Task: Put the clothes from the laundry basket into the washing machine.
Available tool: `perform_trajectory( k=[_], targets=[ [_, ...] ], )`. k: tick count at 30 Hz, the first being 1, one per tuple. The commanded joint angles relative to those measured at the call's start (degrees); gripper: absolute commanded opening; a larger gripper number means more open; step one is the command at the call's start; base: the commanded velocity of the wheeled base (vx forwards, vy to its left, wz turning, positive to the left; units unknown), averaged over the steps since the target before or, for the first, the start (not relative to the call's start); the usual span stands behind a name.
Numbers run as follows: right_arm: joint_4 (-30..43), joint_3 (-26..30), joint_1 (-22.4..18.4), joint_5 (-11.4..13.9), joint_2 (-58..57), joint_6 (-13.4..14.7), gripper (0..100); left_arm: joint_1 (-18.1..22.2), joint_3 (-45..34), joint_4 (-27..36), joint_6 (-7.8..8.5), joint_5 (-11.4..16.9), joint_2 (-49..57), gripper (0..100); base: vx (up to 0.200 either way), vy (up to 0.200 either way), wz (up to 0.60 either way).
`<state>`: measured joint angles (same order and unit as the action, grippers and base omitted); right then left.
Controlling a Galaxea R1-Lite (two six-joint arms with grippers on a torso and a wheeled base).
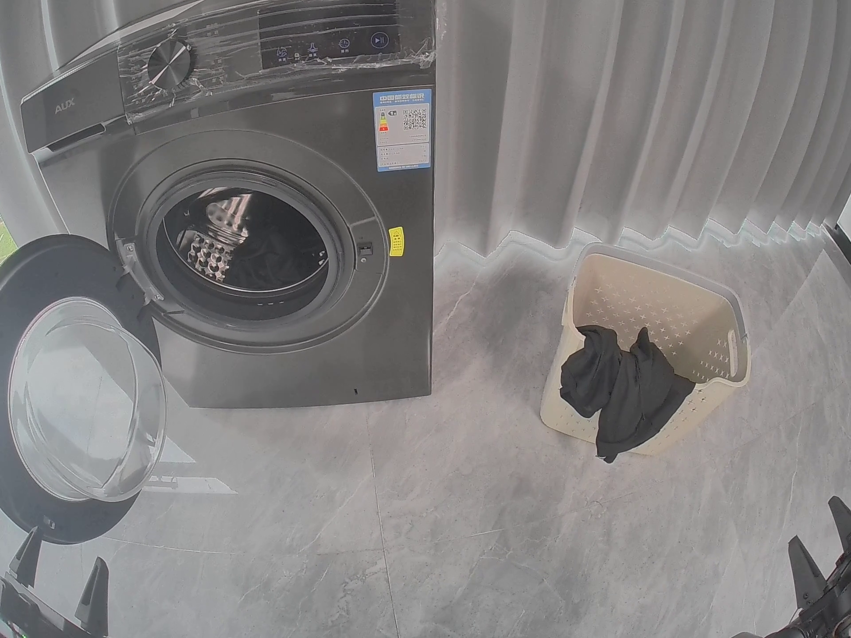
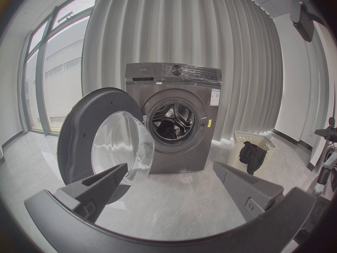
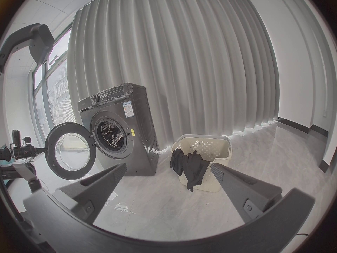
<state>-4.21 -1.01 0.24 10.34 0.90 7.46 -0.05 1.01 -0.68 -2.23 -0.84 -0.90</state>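
Black garment [image 1: 625,387] is draped over the front rim of laundry basket [image 1: 660,299], on the floor to the right of washing machine [image 1: 292,135]. Door [image 1: 80,400] is wide open. Sth dark seems to lie in drum [image 1: 244,241], so prob. partly done. Left gripper [image 1: 64,560] & right gripper [image 1: 815,525] are well apart from the basket, jaws spread wide, both empty. Still to do: grab garment, load it.

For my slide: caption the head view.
Washer door open; dark clothes draped over basket rim; both grippers open, empty.
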Motion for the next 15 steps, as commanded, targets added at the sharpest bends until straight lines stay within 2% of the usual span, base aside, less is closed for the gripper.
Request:
perform_trajectory(
  k=[1,4,15],
  targets=[
    [-0.01,1.01,0.02,0.03,-0.29,0.01,100,-0.04,-1.01,-0.02,-0.05,-0.04,0.81,100,0.200,0.000,0.00],
    [-0.01,1.01,0.02,0.03,-0.29,0.01,100,-0.04,-0.92,-0.02,-0.05,0.05,0.81,100,0.200,0.000,0.00],
    [-0.01,1.01,0.02,0.03,-0.29,-0.08,100,-0.04,-0.92,0.07,0.03,0.14,0.81,100,0.000,0.000,0.00]
  ],
)
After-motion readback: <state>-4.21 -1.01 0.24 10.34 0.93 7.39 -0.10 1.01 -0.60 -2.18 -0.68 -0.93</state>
